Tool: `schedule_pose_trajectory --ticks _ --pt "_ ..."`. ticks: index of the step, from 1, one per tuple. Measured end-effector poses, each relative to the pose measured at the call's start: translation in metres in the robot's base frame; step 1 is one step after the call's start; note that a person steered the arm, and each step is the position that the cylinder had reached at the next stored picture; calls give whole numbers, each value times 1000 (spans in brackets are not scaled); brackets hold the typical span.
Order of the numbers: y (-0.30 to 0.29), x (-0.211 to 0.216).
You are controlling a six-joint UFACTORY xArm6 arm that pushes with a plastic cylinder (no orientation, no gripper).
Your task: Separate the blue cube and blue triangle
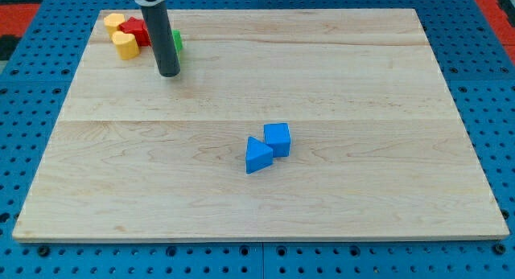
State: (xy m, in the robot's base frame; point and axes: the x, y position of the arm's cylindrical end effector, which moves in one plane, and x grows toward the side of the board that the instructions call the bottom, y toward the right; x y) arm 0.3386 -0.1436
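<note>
Two task blocks, blue cube (277, 139) and blue triangle (257, 155), touch near bench (362, 78) centre. My tip (168, 72) sits near the top-left corner, well apart from them. No claw fitted; state not applicable.

Legible text, labels, brands, numbers, signs: none found.

Surfaces checked:
- pale wooden plank tabletop (362, 86): bare grain only, unmarked.
- small blue cube (278, 138) and small blue triangular block (257, 156): plain faces, unlettered.
- yellow, red and green blocks at the view's top left: plain where visible.
- straight dark rod: unmarked along its visible length.
- blue perforated base plate (32, 94) around the tabletop: holes only, no printing readable.
</note>
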Motion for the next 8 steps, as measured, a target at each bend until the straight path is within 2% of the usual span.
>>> schedule_pose_trajectory --ticks 3,4,5,6,7,8 --pt "-42 -17" --pt "-26 -4" --pt "54 5" --pt "165 28" --pt "242 71" --pt "273 113"
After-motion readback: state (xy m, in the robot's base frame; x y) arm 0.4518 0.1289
